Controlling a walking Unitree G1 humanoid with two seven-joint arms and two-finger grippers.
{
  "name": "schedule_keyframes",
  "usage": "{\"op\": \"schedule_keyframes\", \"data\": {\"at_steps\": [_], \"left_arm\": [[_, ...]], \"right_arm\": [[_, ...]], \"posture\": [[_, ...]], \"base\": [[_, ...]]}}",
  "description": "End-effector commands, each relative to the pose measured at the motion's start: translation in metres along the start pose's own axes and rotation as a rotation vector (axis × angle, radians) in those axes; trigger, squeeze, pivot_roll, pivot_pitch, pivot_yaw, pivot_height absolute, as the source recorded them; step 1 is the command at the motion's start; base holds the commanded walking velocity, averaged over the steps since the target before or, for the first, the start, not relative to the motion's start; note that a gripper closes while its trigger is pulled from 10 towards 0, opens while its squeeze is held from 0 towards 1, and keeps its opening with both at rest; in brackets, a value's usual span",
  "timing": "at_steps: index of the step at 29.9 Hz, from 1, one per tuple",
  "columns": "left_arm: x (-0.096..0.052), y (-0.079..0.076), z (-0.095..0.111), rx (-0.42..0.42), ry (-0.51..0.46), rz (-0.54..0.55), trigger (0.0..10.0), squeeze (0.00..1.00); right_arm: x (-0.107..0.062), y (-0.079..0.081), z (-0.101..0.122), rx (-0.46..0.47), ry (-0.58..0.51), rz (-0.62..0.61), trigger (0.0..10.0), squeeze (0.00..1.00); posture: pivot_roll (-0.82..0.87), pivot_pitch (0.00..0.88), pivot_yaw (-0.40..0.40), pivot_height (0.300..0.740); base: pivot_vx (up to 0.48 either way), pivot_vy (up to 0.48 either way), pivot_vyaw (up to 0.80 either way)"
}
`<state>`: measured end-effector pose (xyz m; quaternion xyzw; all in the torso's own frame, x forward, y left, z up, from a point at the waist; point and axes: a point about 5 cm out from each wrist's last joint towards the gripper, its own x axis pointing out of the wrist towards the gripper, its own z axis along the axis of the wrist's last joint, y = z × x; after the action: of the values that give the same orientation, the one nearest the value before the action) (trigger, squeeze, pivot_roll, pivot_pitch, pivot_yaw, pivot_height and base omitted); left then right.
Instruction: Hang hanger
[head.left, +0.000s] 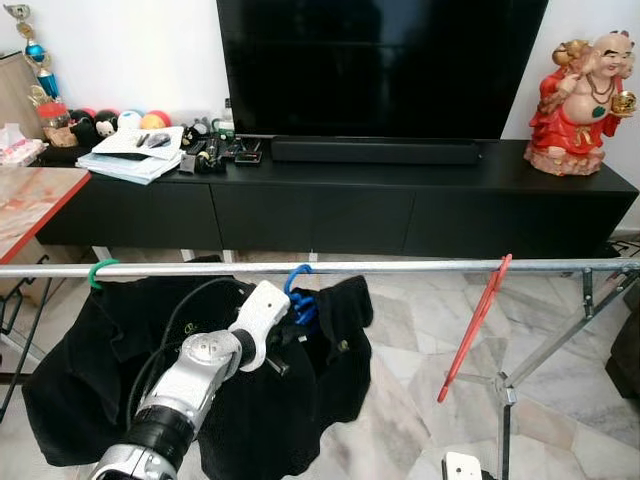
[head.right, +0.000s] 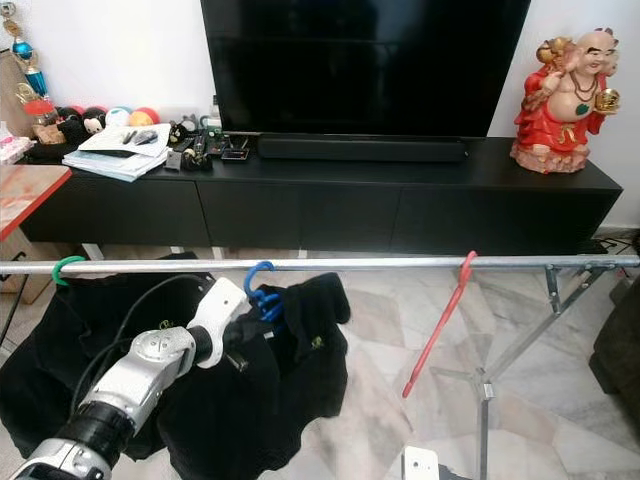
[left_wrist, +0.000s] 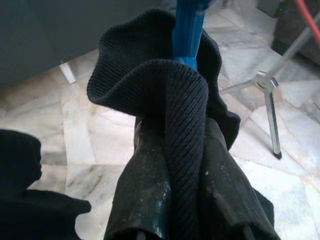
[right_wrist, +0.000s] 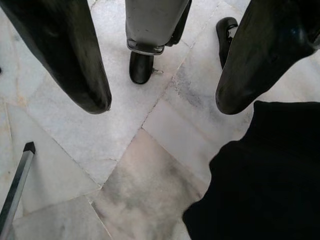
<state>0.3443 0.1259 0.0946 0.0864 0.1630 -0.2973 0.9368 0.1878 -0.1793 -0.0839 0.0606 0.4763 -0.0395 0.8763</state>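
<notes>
1. Blue hanger (head.left: 299, 292) hooked over the metal rail (head.left: 400, 267), black garment (head.left: 300, 400) draped from it, just beyond the left gripper (head.left: 285, 345).
2. Left gripper reaches up under the rail, tips buried in the garment right below the blue hook; head views hide the fingers in cloth.
3. Left wrist view gets the grasp: both black fingers (left_wrist: 145, 195) pressed together on a ribbed fold of the black garment, blue hanger neck (left_wrist: 187, 30) straight ahead of the tips, touching the cloth.
4. Green hanger (head.left: 100, 270) hooked on the rail off to the left gripper's left, carrying another dark garment.
5. Red hanger (head.left: 478, 325) on the rail well to the left gripper's right, bare, hanging tilted.
6. Right gripper (right_wrist: 160, 105) hangs low; right wrist view has its fingers (right_wrist: 75, 60) spread wide, holding nothing, pointing down at the marble floor (right_wrist: 125, 190).
7. Past the right gripper's tips: a rack foot with black cap, and dark cloth (right_wrist: 265, 180) beside one finger.
8. Head views add the backdrop behind the rail: black TV desk (head.left: 400, 200), TV (head.left: 380, 60), red figurine (head.left: 580, 95).
</notes>
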Motion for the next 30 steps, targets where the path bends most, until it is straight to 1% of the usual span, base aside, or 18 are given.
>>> {"op": "schedule_keyframes", "data": {"at_steps": [1, 3, 4, 5, 7, 8, 11, 14, 15, 16, 21, 28, 30], "left_arm": [[0.001, 0.010, 0.015, -0.019, -0.065, 0.052, 10.0, 0.00], [0.002, 0.016, 0.016, -0.044, -0.057, 0.099, 10.0, 0.00], [0.002, 0.016, 0.016, -0.044, -0.057, 0.099, 10.0, 0.00], [0.003, 0.020, 0.017, -0.065, -0.053, 0.121, 10.0, 0.00], [0.004, 0.023, 0.017, -0.070, -0.039, 0.131, 10.0, 0.00], [0.004, 0.023, 0.017, -0.070, -0.039, 0.131, 10.0, 0.00], [0.004, 0.028, 0.011, -0.065, 0.028, 0.127, 10.0, 0.00], [0.003, 0.027, 0.007, -0.055, 0.061, 0.101, 10.0, 0.00], [0.003, 0.027, 0.004, -0.041, 0.089, 0.091, 10.0, 0.00], [0.003, 0.027, 0.000, -0.046, 0.111, 0.088, 10.0, 0.00], [0.001, 0.028, -0.009, -0.042, 0.156, 0.085, 10.0, 0.00], [0.001, 0.026, -0.014, -0.052, 0.166, 0.084, 10.0, 0.00], [0.003, 0.029, -0.001, -0.073, 0.079, 0.113, 10.0, 0.00]], "right_arm": [[0.000, 0.000, 0.000, 0.005, 0.002, 0.000, 10.0, 0.00], [0.000, 0.000, -0.001, 0.005, 0.003, 0.001, 10.0, 0.00], [0.000, 0.000, -0.001, 0.005, 0.003, 0.001, 10.0, 0.00], [0.000, 0.001, -0.001, 0.006, 0.003, 0.000, 10.0, 0.00], [0.000, 0.001, -0.001, 0.004, 0.004, 0.000, 10.0, 0.00], [0.000, 0.001, -0.001, 0.004, 0.004, 0.000, 10.0, 0.00], [0.000, 0.001, -0.001, 0.003, 0.004, -0.001, 10.0, 0.00], [0.000, 0.001, -0.001, 0.004, 0.004, 0.000, 10.0, 0.00], [0.000, 0.001, -0.001, 0.004, 0.004, 0.000, 10.0, 0.00], [0.000, 0.001, -0.001, 0.005, 0.004, 0.001, 10.0, 0.00], [0.000, 0.002, -0.001, 0.000, 0.005, 0.003, 10.0, 0.00], [0.000, 0.003, -0.001, 0.006, 0.007, 0.005, 10.0, 0.00], [0.000, 0.003, -0.001, 0.008, 0.005, 0.005, 10.0, 0.00]], "posture": [[0.15, 0.000, 0.009, 0.740], [0.15, 0.000, 0.009, 0.740], [0.15, 0.000, 0.009, 0.740], [0.15, 0.000, 0.010, 0.740], [0.15, 0.000, 0.011, 0.740], [0.15, 0.000, 0.011, 0.740], [0.15, 0.000, 0.011, 0.740], [0.15, 0.000, 0.020, 0.740], [0.15, 0.000, 0.020, 0.740], [0.15, 0.000, 0.023, 0.740], [0.15, 0.000, 0.028, 0.740], [0.15, 0.000, 0.032, 0.740], [0.15, 0.000, 0.034, 0.740]], "base": [[0.000, 0.000, 0.00], [0.000, 0.000, 0.00], [0.000, 0.000, 0.00], [0.000, 0.000, 0.00], [0.000, 0.000, 0.00], [0.000, 0.000, 0.00], [0.000, 0.000, 0.00], [0.000, 0.000, 0.00], [0.000, 0.000, 0.00], [0.000, 0.000, 0.00], [0.000, 0.000, 0.00], [0.000, 0.000, 0.00], [0.000, 0.000, 0.00]]}}
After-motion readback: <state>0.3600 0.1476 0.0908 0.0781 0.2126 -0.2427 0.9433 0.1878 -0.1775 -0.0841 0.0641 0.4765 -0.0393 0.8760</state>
